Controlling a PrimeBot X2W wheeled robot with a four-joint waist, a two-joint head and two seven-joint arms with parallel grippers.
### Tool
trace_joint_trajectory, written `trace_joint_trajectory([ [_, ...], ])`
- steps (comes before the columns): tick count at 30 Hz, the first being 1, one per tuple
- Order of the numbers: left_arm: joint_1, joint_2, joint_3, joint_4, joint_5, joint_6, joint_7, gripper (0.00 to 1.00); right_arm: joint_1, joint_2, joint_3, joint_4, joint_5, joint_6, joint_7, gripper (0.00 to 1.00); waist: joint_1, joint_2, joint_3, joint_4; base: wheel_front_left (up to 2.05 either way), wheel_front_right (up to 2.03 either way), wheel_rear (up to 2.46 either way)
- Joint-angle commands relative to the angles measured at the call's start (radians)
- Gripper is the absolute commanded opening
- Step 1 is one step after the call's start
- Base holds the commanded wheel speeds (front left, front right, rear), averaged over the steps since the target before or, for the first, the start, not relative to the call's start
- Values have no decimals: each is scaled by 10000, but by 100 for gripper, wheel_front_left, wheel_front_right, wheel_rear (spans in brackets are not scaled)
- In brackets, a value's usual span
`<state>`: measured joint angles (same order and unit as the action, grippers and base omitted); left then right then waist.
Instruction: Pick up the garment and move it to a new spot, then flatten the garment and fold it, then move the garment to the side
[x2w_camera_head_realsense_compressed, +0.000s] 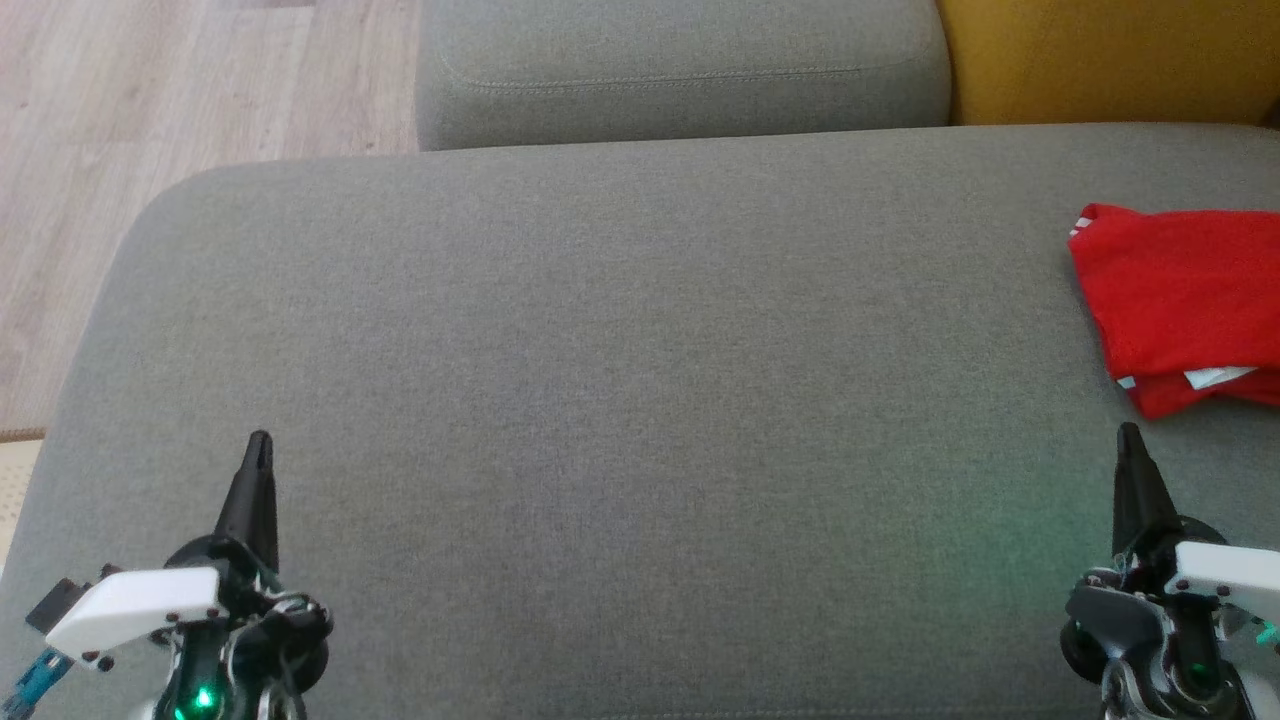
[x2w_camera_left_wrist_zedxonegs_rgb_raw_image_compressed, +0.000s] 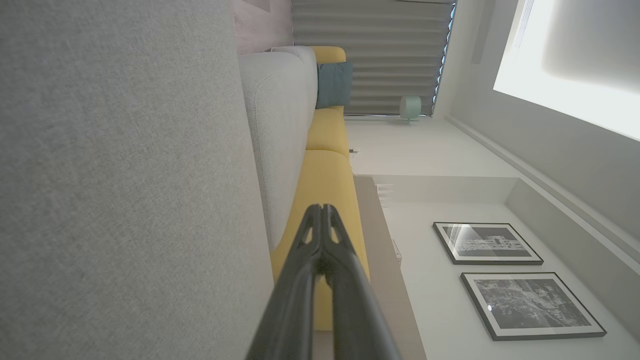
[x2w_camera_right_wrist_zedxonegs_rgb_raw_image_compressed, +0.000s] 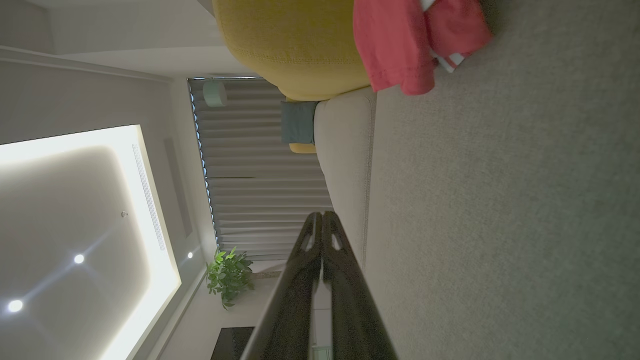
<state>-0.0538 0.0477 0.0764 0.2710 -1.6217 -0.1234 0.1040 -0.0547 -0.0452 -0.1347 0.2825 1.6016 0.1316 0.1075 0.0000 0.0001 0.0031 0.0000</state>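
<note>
The garment (x2w_camera_head_realsense_compressed: 1185, 300) is red with white trim, folded into a compact stack at the right edge of the grey sofa seat (x2w_camera_head_realsense_compressed: 620, 380). In the right wrist view the garment (x2w_camera_right_wrist_zedxonegs_rgb_raw_image_compressed: 400, 40) lies at the top, against a yellow cushion. My right gripper (x2w_camera_head_realsense_compressed: 1130, 440) stands shut just in front of it, a short gap away, holding nothing. My left gripper (x2w_camera_head_realsense_compressed: 260, 445) is shut and empty over the seat's near left. Each wrist view shows its own gripper, the left (x2w_camera_left_wrist_zedxonegs_rgb_raw_image_compressed: 322, 210) and the right (x2w_camera_right_wrist_zedxonegs_rgb_raw_image_compressed: 321, 216), with fingertips pressed together.
A grey backrest cushion (x2w_camera_head_realsense_compressed: 680, 70) sits behind the seat, and a yellow cushion (x2w_camera_head_realsense_compressed: 1110, 60) at the back right. Wooden floor (x2w_camera_head_realsense_compressed: 150, 110) lies beyond the seat's rounded left edge. The wide middle of the seat is bare fabric.
</note>
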Motion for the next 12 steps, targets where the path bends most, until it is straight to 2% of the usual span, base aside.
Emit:
trace_joint_trajectory([
  [1,-539,54,344,-260,107,-73,68,0,-533,-51,198,-377,61,-9,66,0,0,-1,0,0,0,0,0],
  [12,-540,50,350,-260,112,-73,73,0,-533,-51,198,-377,60,-9,66,0,0,-1,0,0,0,0,0],
])
